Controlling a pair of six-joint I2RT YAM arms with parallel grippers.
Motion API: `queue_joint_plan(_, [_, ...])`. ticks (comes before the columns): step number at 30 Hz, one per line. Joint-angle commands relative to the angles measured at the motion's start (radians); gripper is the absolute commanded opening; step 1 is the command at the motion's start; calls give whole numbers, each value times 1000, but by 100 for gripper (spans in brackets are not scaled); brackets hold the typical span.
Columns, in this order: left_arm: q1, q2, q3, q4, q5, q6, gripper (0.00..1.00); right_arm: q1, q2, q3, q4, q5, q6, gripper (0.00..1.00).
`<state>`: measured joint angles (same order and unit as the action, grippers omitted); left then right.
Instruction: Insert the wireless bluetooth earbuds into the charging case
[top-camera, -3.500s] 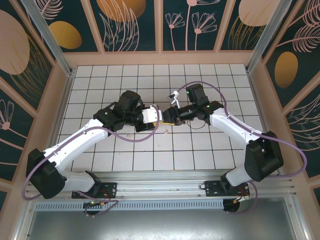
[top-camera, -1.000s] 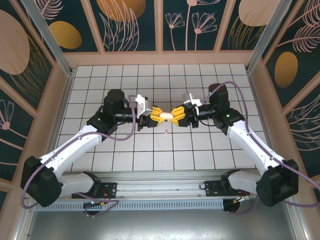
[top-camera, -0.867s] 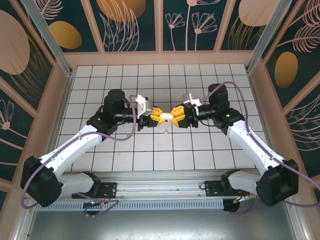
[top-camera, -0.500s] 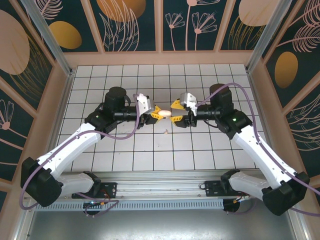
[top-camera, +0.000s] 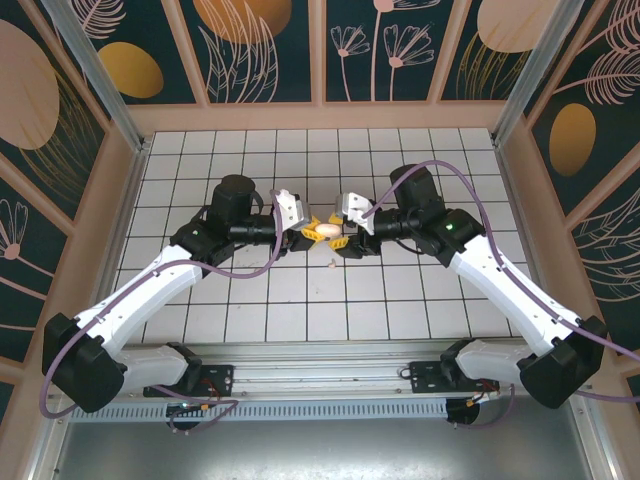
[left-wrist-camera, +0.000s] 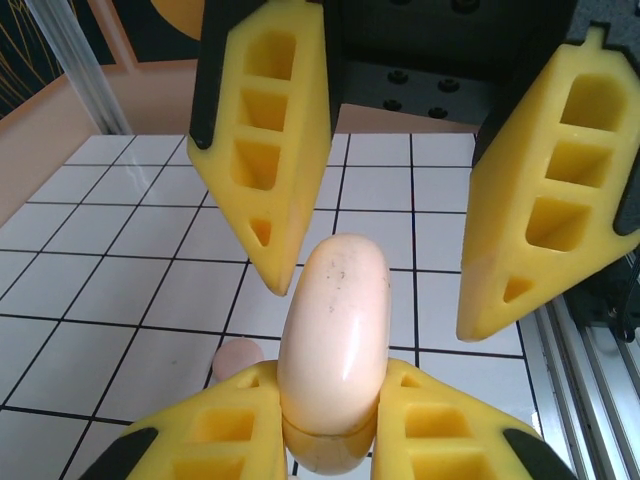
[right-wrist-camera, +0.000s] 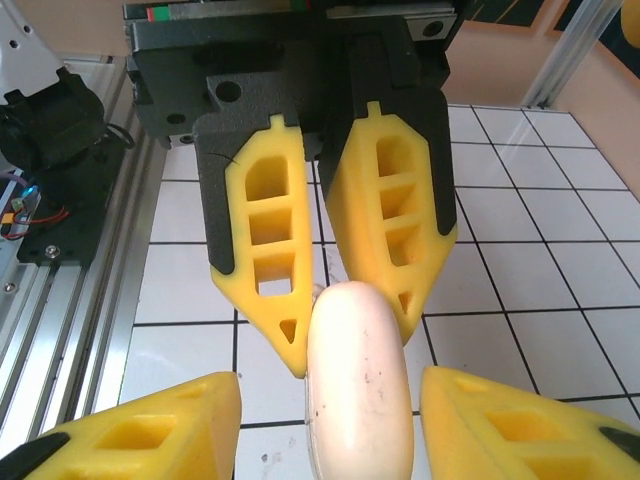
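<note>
At the bottom edge of the overhead frame, the two white arms rise from an aluminium rail (top-camera: 320, 378) and reach inward over the white tiled bench (top-camera: 400, 300), meeting at the frame's centre. Just short of that meeting point, a tiny pale speck (top-camera: 331, 265), probably one earbud, lies alone on a tile, apart from both arms.

Above it, the charging case (top-camera: 324, 231) hangs clear of the bench. The left arm's fingers (top-camera: 311, 231) pinch it: in the left wrist view the yellow pads press against both flanks of the cream, rounded shell at the bottom centre. The right arm's fingers (top-camera: 343, 233) face them from the other side and stand spread. In the right wrist view one sits well clear of the case at lower left. The other is just beside it at lower right, and whether it touches cannot be told.

A purple cable (top-camera: 262, 268) loops along the left arm. Beyond the arms, the tiles run to dark floral wall panels (top-camera: 270, 50) across the top.
</note>
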<state>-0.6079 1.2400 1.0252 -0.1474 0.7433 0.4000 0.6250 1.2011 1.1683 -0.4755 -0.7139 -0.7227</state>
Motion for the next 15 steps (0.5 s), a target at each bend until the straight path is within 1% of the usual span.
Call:
queue_joint_plan(1, [-4, -8, 29, -9, 19, 10, 18, 8, 7, 37, -18, -5, -22, 46])
queue_joint_plan(5, [-4, -9, 30, -4, 33, 5, 18, 8, 10, 40, -23, -3, -26, 40])
queue_joint_plan(11, [-3, -11, 33, 0, 58, -1, 18, 8, 12, 39, -27, 6, -35, 40])
queue_joint_plan(15, [-4, -17, 32, 7, 64, -1, 18, 8, 16, 42, -32, 2, -38, 37])
